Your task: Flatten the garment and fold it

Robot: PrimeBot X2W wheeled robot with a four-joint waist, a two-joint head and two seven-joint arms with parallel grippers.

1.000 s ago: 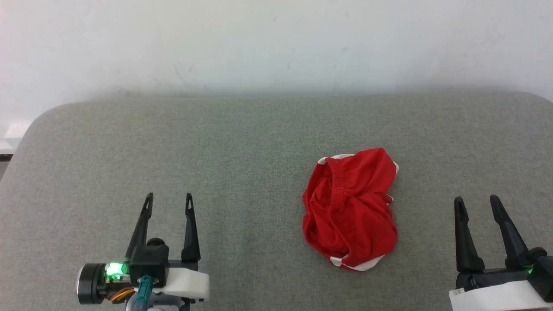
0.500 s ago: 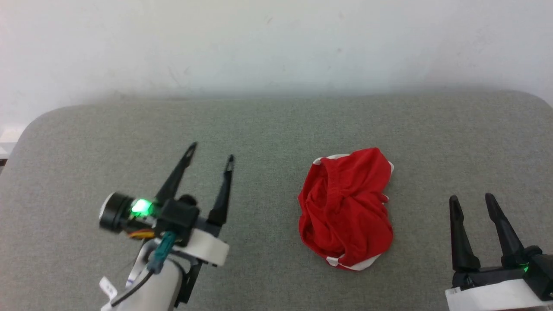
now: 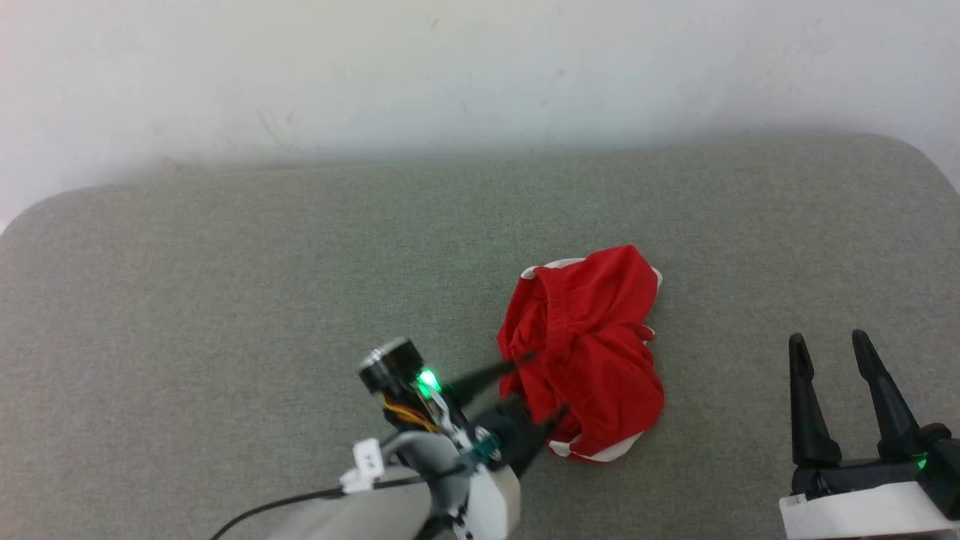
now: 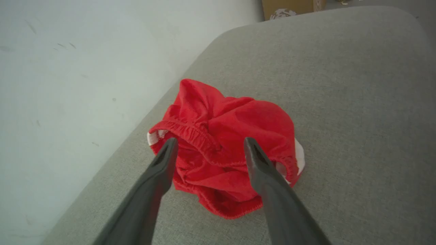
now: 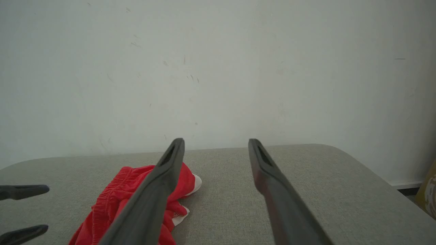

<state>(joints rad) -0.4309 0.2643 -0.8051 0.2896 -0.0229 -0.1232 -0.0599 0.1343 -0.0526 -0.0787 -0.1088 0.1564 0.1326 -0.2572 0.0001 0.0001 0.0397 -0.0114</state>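
The red shorts [image 3: 589, 352] lie bunched in a heap right of centre on the grey cushion, their elastic waistband [image 4: 196, 134] and white trim showing; no print is visible. My left gripper [image 3: 546, 382] is open, its fingers spread over the heap's near left edge; the left wrist view has the shorts [image 4: 224, 146] just beyond both fingertips [image 4: 169, 144]. My right gripper [image 3: 829, 341] is open at the lower right, apart from the shorts [image 5: 136, 200], with nothing between its fingers.
The grey cushioned surface [image 3: 225, 300] spreads wide to the left and behind the heap, ending at a pale wall [image 3: 480, 75]. Its right corner [image 5: 357, 163] is rounded. A cardboard box [image 4: 287, 5] stands beyond the cushion's far end.
My left arm swung from the lower left across to the shorts, turning its fingers toward the heap. The head camera shifted slightly. The right gripper stayed put.
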